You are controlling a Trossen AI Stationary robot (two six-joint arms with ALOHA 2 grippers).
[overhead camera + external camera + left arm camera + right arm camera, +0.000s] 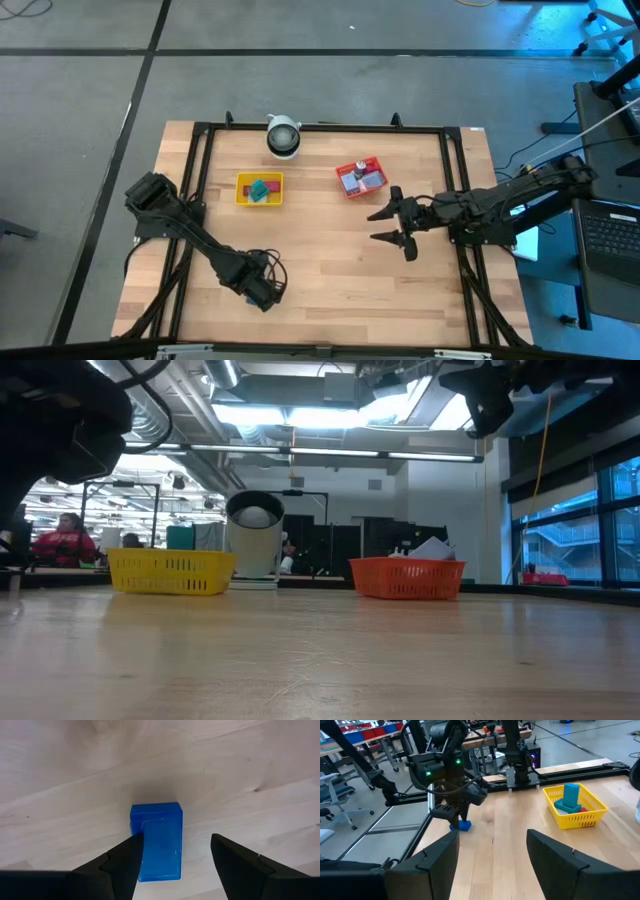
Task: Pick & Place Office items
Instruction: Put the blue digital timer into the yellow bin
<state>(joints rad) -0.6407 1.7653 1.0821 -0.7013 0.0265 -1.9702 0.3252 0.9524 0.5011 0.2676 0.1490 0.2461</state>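
A small blue block (157,840) lies flat on the wooden table near its near edge. My left gripper (175,842) points down over it, open, with one finger on each long side; the right wrist view shows the left gripper (456,815) and the block (464,825) from afar. My right gripper (373,226) is open and hovers above the table's right half, holding nothing. More small pieces lie in the yellow tray (243,180) and the red tray (343,168). My left gripper comes at the blue block from above, its fingers lying along the block's long sides. One fingertip (131,845) overlaps the block's side edge (136,827); I cannot tell whether it touches. The other finger stands clear. The block rests on the table.
A white and black cylinder (283,137) stands at the far edge between the trays. A black frame rail (190,190) runs around the tabletop. Bare wood (340,280) lies between the two grippers. People show in the room behind (62,540).
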